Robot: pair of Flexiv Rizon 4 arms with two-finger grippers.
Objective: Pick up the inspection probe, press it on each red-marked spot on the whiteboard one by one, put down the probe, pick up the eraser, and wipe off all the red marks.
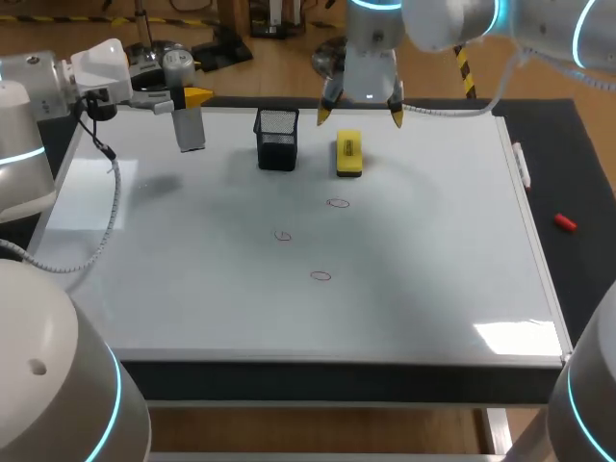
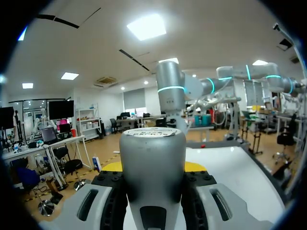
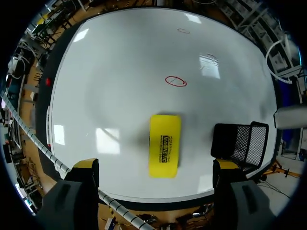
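Inspection probe (image 1: 190, 127): grey cylinder, pinched between the left jaws at the far left corner of the whiteboard (image 1: 192, 289). The yellow tips are largely hidden by its body in the left wrist view, and its end label is too blurred to be made out.
Eraser (image 1: 348, 154): yellow, laid flat beside a black mesh cup (image 1: 276, 140), below the spread right jaws and untouched. Black lettering is carried on top.
Red marks (image 1: 338, 203): three faint rings.

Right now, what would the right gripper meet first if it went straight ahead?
Probably the yellow eraser, lying on the whiteboard straight ahead of the open right gripper; the gap is hard to judge.
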